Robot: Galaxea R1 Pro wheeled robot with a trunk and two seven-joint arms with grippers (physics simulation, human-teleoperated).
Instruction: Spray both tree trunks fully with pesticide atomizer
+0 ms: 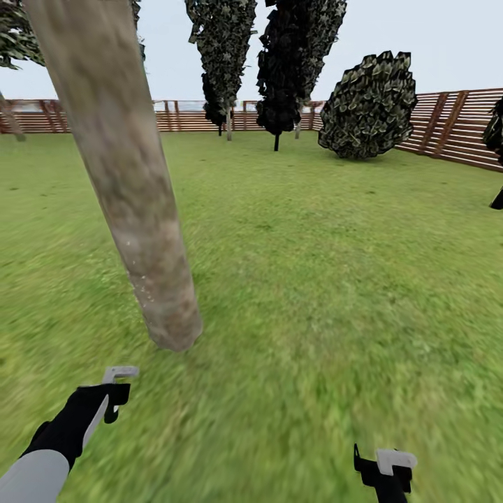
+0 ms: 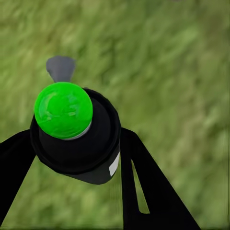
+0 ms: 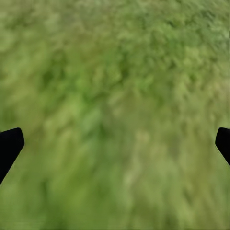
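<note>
Nearest the camera, the left claw point(image 2: 76, 153) grips the pesticide atomizer point(image 2: 76, 136), its two black fingers point(image 2: 143, 187) pressed against the black body below the green cap point(image 2: 63, 109); a grey nozzle tip pokes out beyond it over blurred grass. In the head view the left claw point(image 1: 115, 391) sits low over the lawn point(image 1: 335, 279), just short of the base of the thick, leaning tree trunk point(image 1: 133, 202). The right claw point(image 1: 384, 468) hangs spread and empty, its tips wide apart above grass. The pickup looks done; spraying this trunk seems to be the step in hand. Next, the nozzle likely needs raising and aiming at the bark, then sweeping its height.
</note>
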